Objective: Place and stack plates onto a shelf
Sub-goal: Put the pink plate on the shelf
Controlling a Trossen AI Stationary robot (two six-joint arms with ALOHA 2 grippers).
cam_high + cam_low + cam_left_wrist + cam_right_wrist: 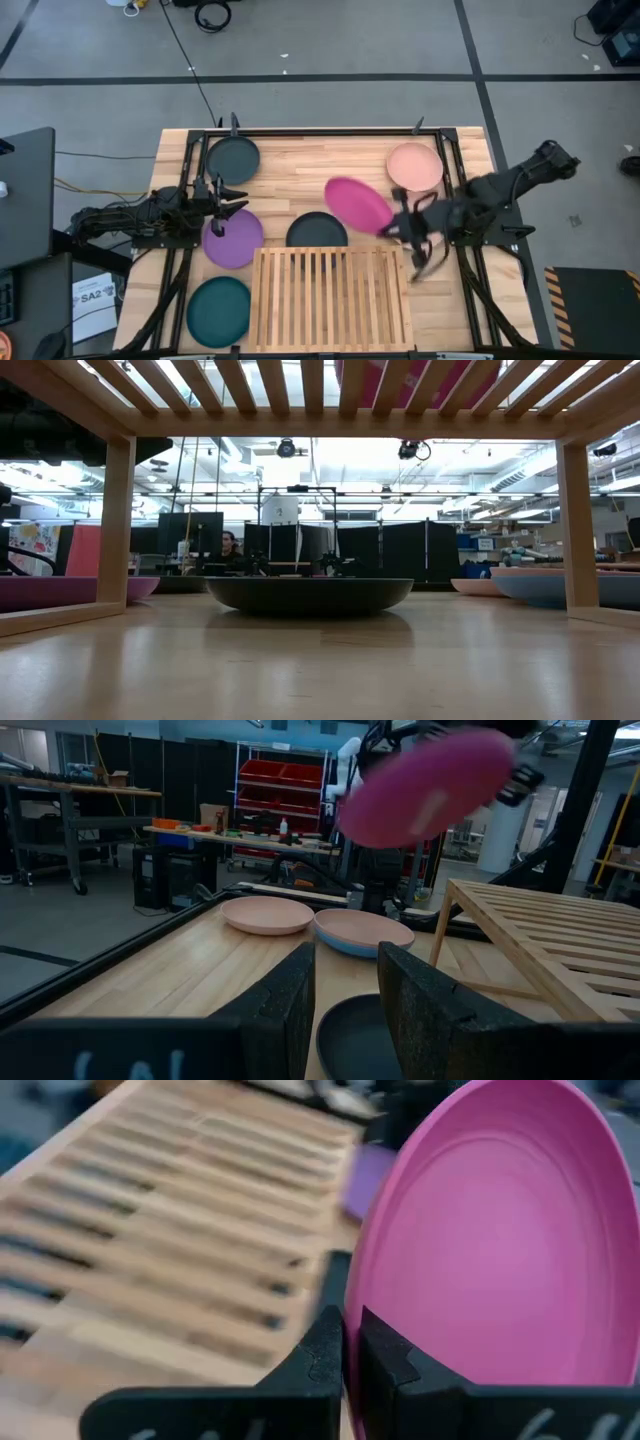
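My right gripper (397,222) is shut on the magenta plate (357,204), which hangs tilted in the air just beyond the far right corner of the slatted wooden shelf (330,295). My left gripper (238,200) is open and hovers above the far edge of the purple plate (232,240). Resting flat on the table are two dark grey plates (232,158) (317,230), the teal plate (218,310) and two pale pink plates (415,165). The blue plate (363,932) shows in the left wrist view, under the raised magenta plate (425,785). My right gripper pinches the magenta plate's rim (372,1290) between its two fingers (325,1345), one on the inner face and one on the underside. It comes at the rim from the table's right side. The plate is lifted clear and tilted, reaching out toward the table's left.
The shelf stands raised on wooden legs (117,520) at the near middle of the table. One dark grey plate (310,592) sits just beyond the shelf's far edge. Black frame rails (185,190) run along both table sides. A person (230,548) sits far back in the room.
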